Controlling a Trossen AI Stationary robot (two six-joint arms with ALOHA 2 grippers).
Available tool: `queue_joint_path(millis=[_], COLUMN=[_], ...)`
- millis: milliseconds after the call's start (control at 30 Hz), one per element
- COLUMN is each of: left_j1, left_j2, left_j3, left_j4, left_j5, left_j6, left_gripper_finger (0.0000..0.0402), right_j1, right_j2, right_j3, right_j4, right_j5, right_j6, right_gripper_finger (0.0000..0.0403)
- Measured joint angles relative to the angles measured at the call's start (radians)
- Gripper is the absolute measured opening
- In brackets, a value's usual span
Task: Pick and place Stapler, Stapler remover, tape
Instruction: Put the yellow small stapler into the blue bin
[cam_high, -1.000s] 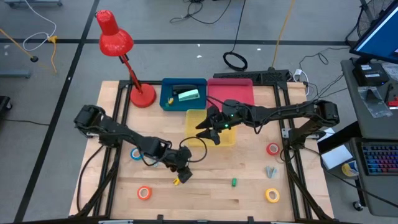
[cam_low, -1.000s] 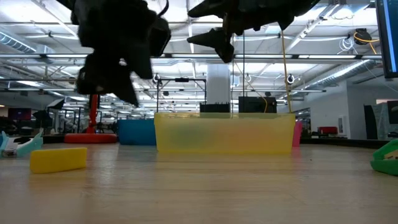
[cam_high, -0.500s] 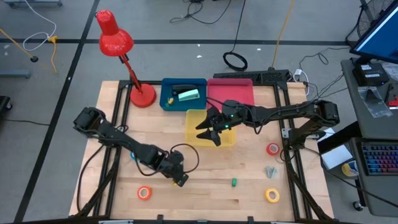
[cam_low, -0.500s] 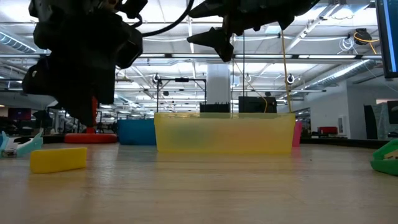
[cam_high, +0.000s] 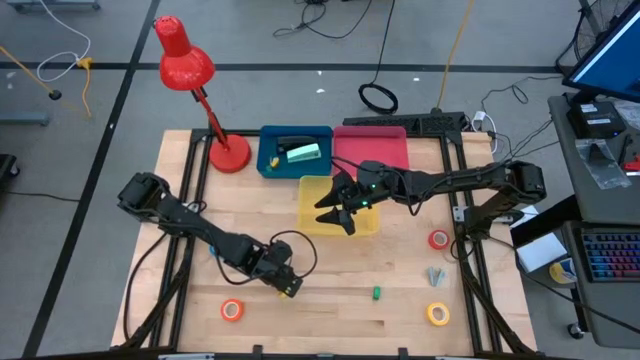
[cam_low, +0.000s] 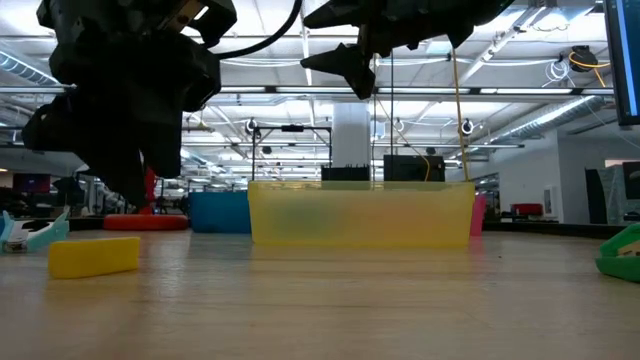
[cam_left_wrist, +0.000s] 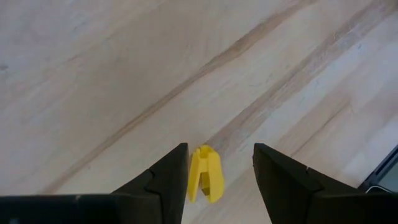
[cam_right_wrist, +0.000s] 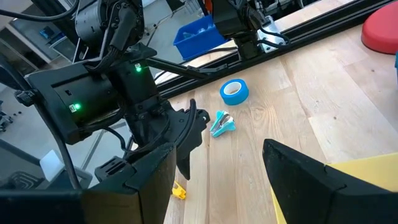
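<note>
A small yellow piece (cam_left_wrist: 205, 174) lies on the wooden table; it also shows in the low view (cam_low: 95, 255). My left gripper (cam_left_wrist: 217, 180) is open and points down, one finger on each side of the piece and just above it (cam_high: 285, 284). I see no touch. My right gripper (cam_high: 340, 205) is open and empty above the yellow bin (cam_high: 312, 186). An orange tape roll (cam_high: 232, 310), a red one (cam_high: 438, 239) and a yellow one (cam_high: 438, 314) lie flat on the table. The blue roll (cam_right_wrist: 234, 92) lies beside a cyan claw piece (cam_right_wrist: 221, 122).
A blue bin (cam_high: 268, 160) holding a black and a teal stapler and a pink bin (cam_high: 372, 148) stand behind the yellow bin. A red desk lamp (cam_high: 228, 152) stands at the far left. A grey claw piece (cam_high: 435, 274) and a small green piece (cam_high: 377, 293) lie near the front right.
My left gripper has moved down over the small yellow piece, staying open. The piece has stayed where it was.
</note>
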Motion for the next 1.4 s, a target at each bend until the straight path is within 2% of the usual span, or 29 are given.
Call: queue_joint_path(millis=[333, 700, 1267, 1400], left_j1=[-0.025, -0.024, -0.023, -0.022], left_j2=[0.031, 0.159, 0.134, 0.11], left_j3=[0.0, 0.003, 0.0, -0.003], left_j4=[0.02, 0.094, 0.101, 0.097], left_j5=[-0.014, 0.109, 0.072, 0.067], left_j6=[-0.065, -0.122, -0.105, -0.031], left_gripper_finger=[0.0179, 0.0179, 0.0179, 0.0179], right_j1=[0.0, 0.0, 0.0, 0.0], right_j2=[0.0, -0.001, -0.001, -0.001], right_j3=[0.0, 0.0, 0.0, 0.0], right_j4=[0.0, -0.003, -0.015, -0.015], right_j5=[0.0, 0.0, 0.0, 0.0], right_j6=[-0.004, -0.01, -0.025, -0.025], right_gripper_finger=[0.0235, 0.0235, 0.0235, 0.0235])
